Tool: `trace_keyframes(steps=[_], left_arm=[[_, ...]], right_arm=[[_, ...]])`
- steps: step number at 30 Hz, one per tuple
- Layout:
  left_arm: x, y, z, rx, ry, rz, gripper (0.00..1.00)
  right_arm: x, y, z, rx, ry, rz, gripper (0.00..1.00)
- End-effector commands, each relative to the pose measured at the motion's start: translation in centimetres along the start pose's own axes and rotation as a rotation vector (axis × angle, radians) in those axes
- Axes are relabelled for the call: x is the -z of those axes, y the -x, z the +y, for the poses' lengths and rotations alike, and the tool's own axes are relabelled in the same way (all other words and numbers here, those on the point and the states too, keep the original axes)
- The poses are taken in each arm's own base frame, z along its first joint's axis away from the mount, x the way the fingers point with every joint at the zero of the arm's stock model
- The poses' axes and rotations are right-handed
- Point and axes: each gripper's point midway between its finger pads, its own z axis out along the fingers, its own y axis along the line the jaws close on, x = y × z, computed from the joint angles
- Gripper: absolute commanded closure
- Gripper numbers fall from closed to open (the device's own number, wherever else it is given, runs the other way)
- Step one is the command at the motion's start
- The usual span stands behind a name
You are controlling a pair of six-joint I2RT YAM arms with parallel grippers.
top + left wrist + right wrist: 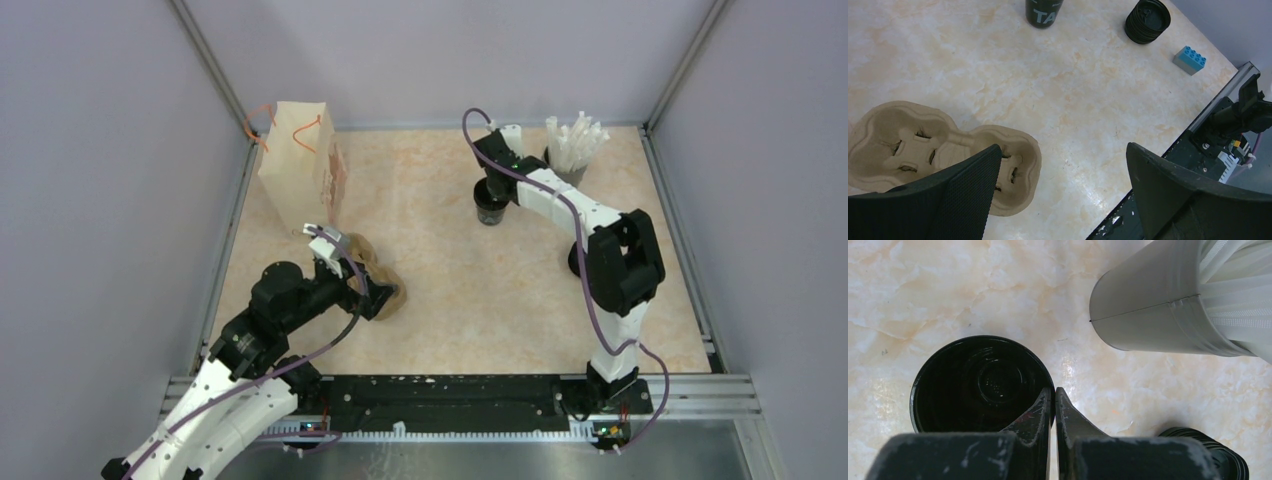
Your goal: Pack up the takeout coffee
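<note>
A black paper cup (490, 205) stands open-topped at the back centre of the table. My right gripper (492, 185) is shut on its rim: in the right wrist view one finger is inside the cup (980, 382) and the other outside, with the gripper (1054, 392) pinching the near-right edge. A brown pulp cup carrier (375, 272) lies at the front left. My left gripper (375, 297) hovers over its near end, open and empty. In the left wrist view the gripper (1063, 150) is wide open, its left finger over the carrier (908, 145). A brown paper bag (298, 165) stands at the back left.
A grey holder of white straws (572, 150) stands just right of the cup, close to my right gripper (1158, 315). A stack of black lids (1147, 21) sits near the right arm. A blue brick (1190, 60) lies near the front rail.
</note>
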Motion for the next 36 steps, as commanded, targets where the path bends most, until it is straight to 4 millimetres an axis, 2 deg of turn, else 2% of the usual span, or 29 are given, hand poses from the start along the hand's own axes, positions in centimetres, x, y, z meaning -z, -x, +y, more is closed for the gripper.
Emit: trace_keyframes(steps=[1, 4, 8, 9, 11, 12, 18, 21, 27, 33, 36], left_arm=[[-0.3, 0.9, 0.0, 0.004, 0.002, -0.028, 0.01], [-0.4, 0.7, 0.1, 0.007, 0.007, -0.020, 0.01], [-0.5, 0.6, 0.1, 0.009, 0.008, -0.015, 0.01], [-0.5, 0.6, 0.2, 0.009, 0.009, -0.013, 0.01], [-0.5, 0.6, 0.2, 0.010, 0.012, -0.012, 0.01], [-0.5, 0.5, 0.2, 0.011, 0.013, -0.009, 0.01], [-0.5, 0.5, 0.2, 0.011, 0.011, -0.011, 0.01], [-0.7, 0.3, 0.1, 0.012, 0.003, -0.002, 0.01], [-1.0, 0.0, 0.0, 0.014, -0.003, 0.020, 0.01], [-1.1, -0.2, 0.2, 0.017, 0.002, 0.026, 0.01], [-1.2, -0.2, 0.2, 0.019, 0.006, 0.026, 0.01]], right_arm=[[2.6, 2.1, -1.1, -0.039, 0.055, -0.053, 1.00], [4.1, 0.8, -1.0, -0.030, 0.107, -0.014, 1.00], [6.5, -2.9, -0.1, -0.040, 0.252, 0.042, 1.00], [7.9, -3.1, 0.0, -0.054, 0.294, 0.029, 1.00], [9.6, -4.9, 0.2, -0.063, 0.350, 0.040, 1.00], [10.1, -6.4, 0.2, -0.062, 0.371, 0.057, 1.00], [15.6, -10.9, 1.9, -0.091, 0.564, 0.058, 1.00], [17.2, -12.6, 1.8, -0.094, 0.588, 0.057, 1.00], [18.3, -13.0, 0.8, -0.136, 0.604, 0.024, 1.00], [18.5, -13.0, 0.8, -0.141, 0.611, 0.023, 0.93], [18.6, -13.0, 0.8, -0.136, 0.618, 0.022, 0.94]])
